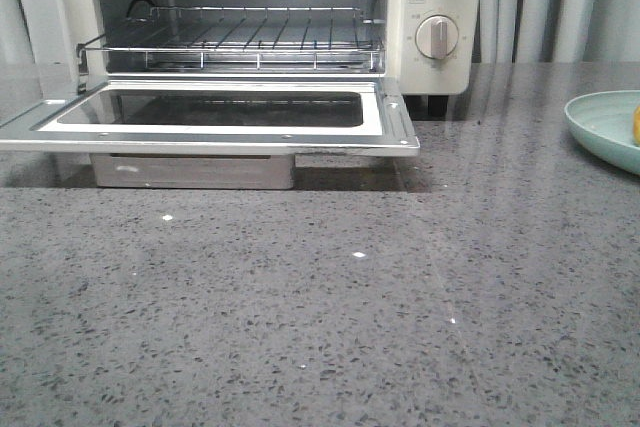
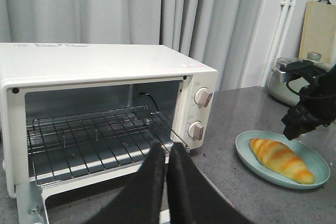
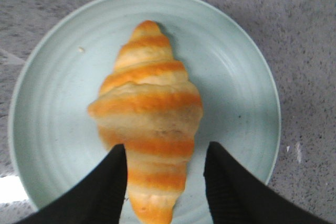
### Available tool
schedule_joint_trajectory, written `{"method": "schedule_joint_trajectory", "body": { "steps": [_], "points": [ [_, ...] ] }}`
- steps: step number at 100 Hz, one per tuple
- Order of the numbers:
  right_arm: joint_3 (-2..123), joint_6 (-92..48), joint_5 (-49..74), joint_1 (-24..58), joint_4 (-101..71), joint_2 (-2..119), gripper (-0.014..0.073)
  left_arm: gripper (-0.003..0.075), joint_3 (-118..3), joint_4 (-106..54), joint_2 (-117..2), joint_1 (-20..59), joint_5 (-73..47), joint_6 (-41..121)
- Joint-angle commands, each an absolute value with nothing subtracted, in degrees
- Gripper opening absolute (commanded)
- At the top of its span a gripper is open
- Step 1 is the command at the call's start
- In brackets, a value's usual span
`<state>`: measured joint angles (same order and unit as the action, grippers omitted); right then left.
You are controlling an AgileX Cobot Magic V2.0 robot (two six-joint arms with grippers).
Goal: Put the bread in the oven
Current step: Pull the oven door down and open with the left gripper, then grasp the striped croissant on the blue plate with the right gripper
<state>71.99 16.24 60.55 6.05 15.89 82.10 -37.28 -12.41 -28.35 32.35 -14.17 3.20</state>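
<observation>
The golden-yellow bread [image 3: 147, 114] with orange bands lies on a pale green plate [image 3: 47, 129]; it also shows in the left wrist view [image 2: 281, 160], and only a sliver shows at the right edge of the front view [image 1: 636, 125]. My right gripper [image 3: 165, 153] is open, its fingers on either side of the bread's tapered end, just above the plate. The cream-white oven [image 1: 440, 7] stands with its door [image 1: 210, 117] folded down and the wire rack [image 1: 235, 32] bare. My left gripper [image 2: 167, 150] is shut and empty, in front of the oven [image 2: 105, 66].
The plate [image 1: 605, 127] sits on the grey speckled counter to the right of the oven. The open door juts forward over the counter. A rice cooker [image 2: 286, 77] and a wooden board [image 2: 317, 30] stand at the back behind the right arm [image 2: 310, 108].
</observation>
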Motion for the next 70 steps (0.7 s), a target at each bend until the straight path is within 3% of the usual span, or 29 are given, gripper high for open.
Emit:
{"method": "schedule_joint_trajectory", "body": {
  "steps": [1,70],
  "points": [
    [74.03,16.32,58.07,4.42,15.99,81.66,0.0309,-0.0022,-39.27,-12.54,-28.50,32.17,-10.29,3.27],
    [74.03,16.21,54.68,3.94,14.00,90.34,0.0308,-0.0022,-39.27,-12.50,-28.50,32.17,-10.29,3.27]
  ]
}}
